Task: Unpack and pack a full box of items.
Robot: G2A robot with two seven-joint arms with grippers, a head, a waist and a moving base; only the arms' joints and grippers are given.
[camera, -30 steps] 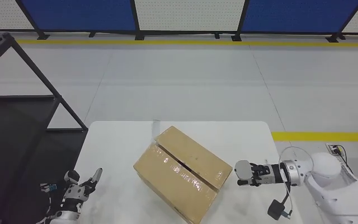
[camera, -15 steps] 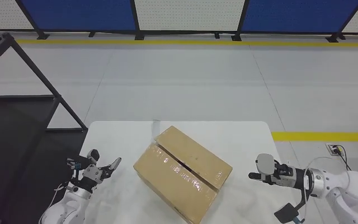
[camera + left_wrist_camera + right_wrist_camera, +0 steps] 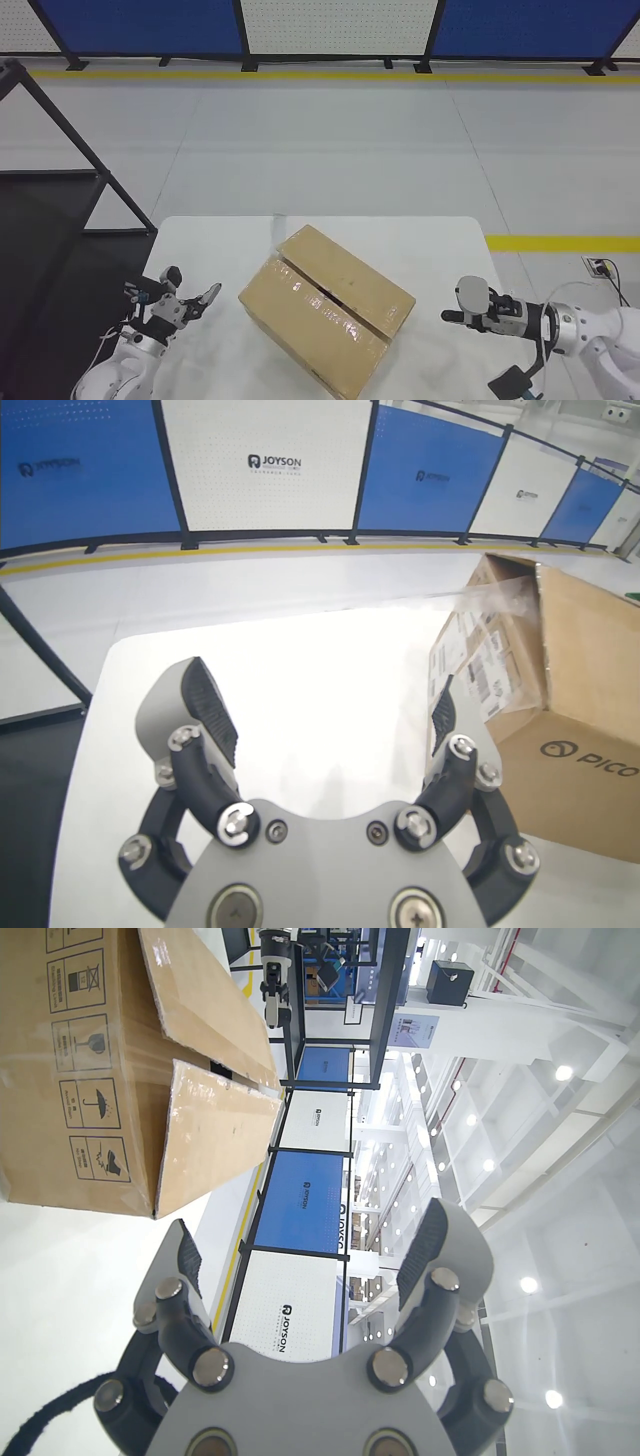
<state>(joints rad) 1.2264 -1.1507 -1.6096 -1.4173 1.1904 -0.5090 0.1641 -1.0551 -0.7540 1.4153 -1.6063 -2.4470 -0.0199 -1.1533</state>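
Observation:
A brown cardboard box [image 3: 327, 307] sits askew on the white table [image 3: 215, 250], its two top flaps loose and slightly raised, with an open gap between them. Its labelled side [image 3: 505, 660] faces my left wrist camera, and its flap edges [image 3: 210, 1078] face my right wrist camera. My left gripper [image 3: 181, 297] [image 3: 325, 710] is open, low over the table a short way left of the box, nothing between its fingers. Off the box's right corner my right gripper [image 3: 458, 302] [image 3: 305, 1253] is open and empty, turned on its side.
A black metal rack [image 3: 60, 190] stands beside the table's left edge. Blue and white partition panels [image 3: 330, 25] line the far side of the floor. Bare tabletop lies on both sides of the box.
The right gripper has drawn back to the right, away from the box's corner. The left gripper has come up and in toward the box, and is still moving.

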